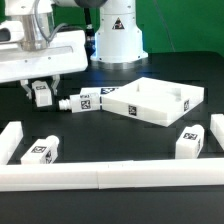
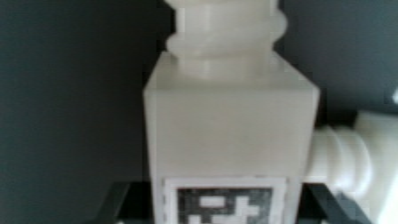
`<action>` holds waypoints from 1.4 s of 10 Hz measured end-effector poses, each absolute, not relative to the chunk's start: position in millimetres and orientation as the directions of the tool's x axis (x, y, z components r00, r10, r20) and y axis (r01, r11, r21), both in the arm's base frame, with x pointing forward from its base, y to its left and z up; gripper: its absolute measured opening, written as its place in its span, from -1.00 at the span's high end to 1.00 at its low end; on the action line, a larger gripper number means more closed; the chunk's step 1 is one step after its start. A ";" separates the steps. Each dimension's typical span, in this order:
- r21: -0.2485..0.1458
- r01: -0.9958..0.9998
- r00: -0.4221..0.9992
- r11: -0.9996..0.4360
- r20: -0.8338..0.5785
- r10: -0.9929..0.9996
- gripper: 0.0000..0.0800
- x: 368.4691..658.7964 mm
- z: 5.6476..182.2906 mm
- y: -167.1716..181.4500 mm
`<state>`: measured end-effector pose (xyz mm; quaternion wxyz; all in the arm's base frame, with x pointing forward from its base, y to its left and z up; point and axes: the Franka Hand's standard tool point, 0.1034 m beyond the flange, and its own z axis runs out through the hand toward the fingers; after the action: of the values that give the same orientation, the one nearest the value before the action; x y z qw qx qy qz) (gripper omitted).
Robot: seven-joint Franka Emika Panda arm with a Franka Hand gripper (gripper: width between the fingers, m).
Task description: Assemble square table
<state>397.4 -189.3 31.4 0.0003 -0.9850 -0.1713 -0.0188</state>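
Note:
My gripper (image 1: 42, 91) is shut on a white blocky leg (image 1: 44, 98) at the exterior view's left, low over the black table. In the wrist view that leg (image 2: 222, 110) fills the middle, its screw end pointing away and its tag between my dark fingers (image 2: 132, 203). A second leg (image 1: 82, 102) lies just to the right of the held one, and its ribbed end (image 2: 361, 170) shows in the wrist view. The square tabletop (image 1: 150, 112), rim up, lies to the right. Two more legs (image 1: 40, 152) (image 1: 190, 141) lie near the front.
A long low white wall (image 1: 100, 179) runs along the front, with side pieces at the left (image 1: 10, 139) and right (image 1: 217, 130). The robot's white base (image 1: 118, 35) stands at the back.

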 end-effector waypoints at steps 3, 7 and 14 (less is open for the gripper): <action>-0.009 0.335 0.942 -0.942 0.018 0.335 0.29 391.8 15.2 -196.8; -0.013 0.334 0.942 -0.942 0.016 0.334 -0.24 392.8 15.9 -194.7; -0.007 0.186 0.982 -0.983 0.038 0.186 -0.62 520.2 85.5 -55.9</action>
<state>520.2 -55.9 85.5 0.0051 -0.9954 -0.0934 -0.0188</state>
